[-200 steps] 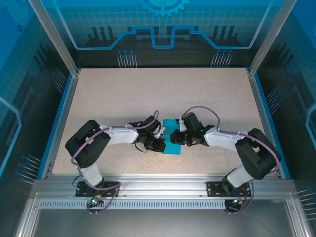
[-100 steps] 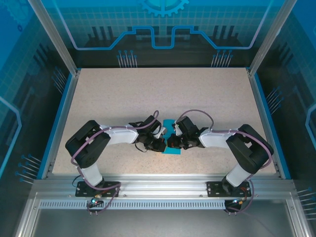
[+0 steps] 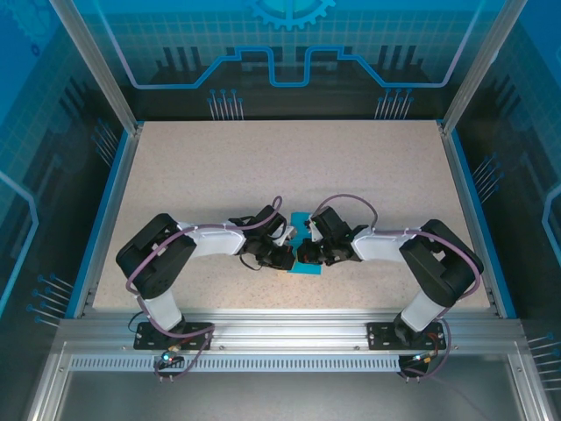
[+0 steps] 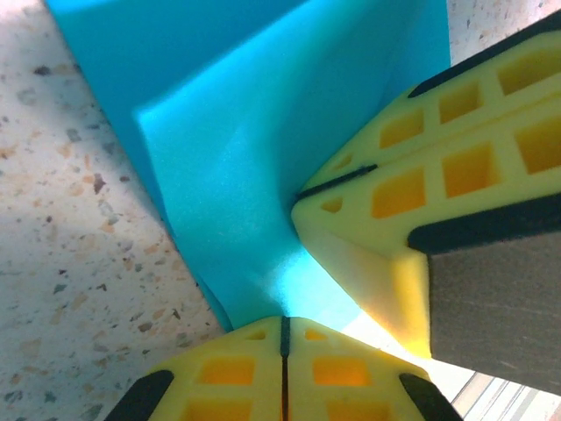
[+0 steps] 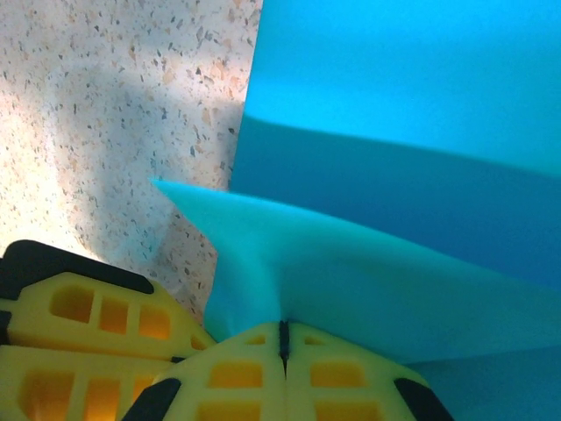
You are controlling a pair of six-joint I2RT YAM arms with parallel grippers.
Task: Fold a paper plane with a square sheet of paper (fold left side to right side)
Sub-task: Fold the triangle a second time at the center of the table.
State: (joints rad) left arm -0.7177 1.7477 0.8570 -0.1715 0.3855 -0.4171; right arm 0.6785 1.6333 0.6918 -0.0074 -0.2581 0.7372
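The square sheet of paper [image 4: 237, 175] is thin, smooth, matt. The bench [image 3: 263, 167] top is speckled, stone-like, matt. The fingers [image 5: 245, 351] are moulded yellow plastic, faintly glossy.

Speckled beige surface [image 3: 263, 167], blue trim [image 3: 103, 224] along its sides, aluminium corner posts [image 3: 92, 61], translucent blue wall panels [image 3: 289, 44] printed with circuit-style lines, slotted aluminium rail [image 3: 280, 329] along the near edge, even bright light

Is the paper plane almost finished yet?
Not yet. Done: the blue paper already has creases and a raised flap. In hand: the left tool and right tool are both shut, pinching it side by side on the table. Left: no pointed plane shape shows, so more folds remain.
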